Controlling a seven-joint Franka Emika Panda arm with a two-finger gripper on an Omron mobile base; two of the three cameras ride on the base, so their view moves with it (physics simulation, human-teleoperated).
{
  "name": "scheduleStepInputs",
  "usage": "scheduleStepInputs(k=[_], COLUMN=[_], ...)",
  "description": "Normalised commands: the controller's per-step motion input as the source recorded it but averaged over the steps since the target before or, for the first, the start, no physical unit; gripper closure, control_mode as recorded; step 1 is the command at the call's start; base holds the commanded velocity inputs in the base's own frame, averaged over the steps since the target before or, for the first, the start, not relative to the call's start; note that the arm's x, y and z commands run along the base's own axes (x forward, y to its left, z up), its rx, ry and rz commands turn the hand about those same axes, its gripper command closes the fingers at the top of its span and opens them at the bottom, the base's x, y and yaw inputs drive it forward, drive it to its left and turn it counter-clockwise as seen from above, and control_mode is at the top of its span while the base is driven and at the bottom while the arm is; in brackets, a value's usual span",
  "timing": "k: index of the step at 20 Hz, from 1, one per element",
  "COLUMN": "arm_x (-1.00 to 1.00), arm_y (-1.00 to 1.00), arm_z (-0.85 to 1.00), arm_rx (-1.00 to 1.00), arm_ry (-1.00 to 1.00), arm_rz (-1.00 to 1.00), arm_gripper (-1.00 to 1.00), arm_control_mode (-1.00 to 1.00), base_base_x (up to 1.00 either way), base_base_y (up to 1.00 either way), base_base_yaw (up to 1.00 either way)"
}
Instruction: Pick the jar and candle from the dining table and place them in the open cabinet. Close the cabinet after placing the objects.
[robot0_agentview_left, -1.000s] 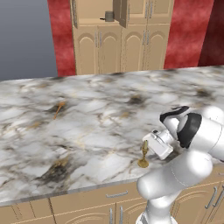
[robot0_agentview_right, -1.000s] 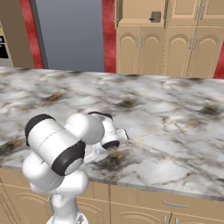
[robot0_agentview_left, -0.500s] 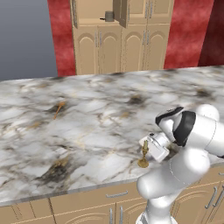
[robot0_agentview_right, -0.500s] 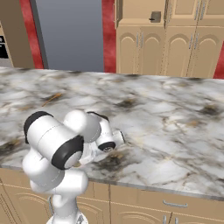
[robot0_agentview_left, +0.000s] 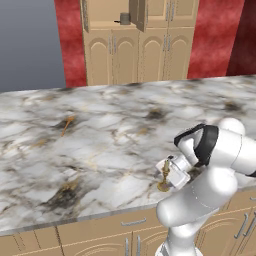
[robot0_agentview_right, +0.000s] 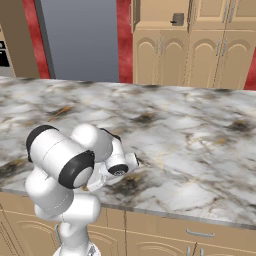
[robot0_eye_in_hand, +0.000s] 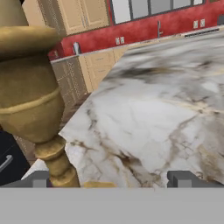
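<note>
Arm's swung in closer, so the gripper (robot0_agentview_left: 168, 172) now sits right at the candle (robot0_agentview_left: 164, 179), jaws wide open, nothing grabbed. Jar (robot0_agentview_left: 124, 19) looks shelved already, so the candle grab is next.

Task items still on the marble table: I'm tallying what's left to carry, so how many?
1: the candle stands near the dining table front edge. The jar already sits in the open cabinet.

one candle (robot0_agentview_left: 164, 176), one jar (robot0_agentview_left: 124, 19), one cabinet (robot0_agentview_left: 140, 55)
</note>
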Motion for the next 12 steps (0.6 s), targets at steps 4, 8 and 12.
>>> scheduleStepInputs(k=[4, 8, 12], arm_x=[0.02, 0.00, -0.24], arm_y=[0.24, 0.07, -0.11], arm_z=[-0.03, -0.01, 0.02], arm_rx=[0.00, 0.00, 0.07], arm_ry=[0.00, 0.00, -0.06], arm_rz=[0.00, 0.00, 0.00], arm_gripper=[1.00, 1.00, 1.00], arm_control_mode=[-1.00, -1.00, -1.00], base_base_x=[0.00, 0.00, 0.00], base_base_y=[0.00, 0.00, 0.00], base_base_yaw=[0.00, 0.00, 0.00])
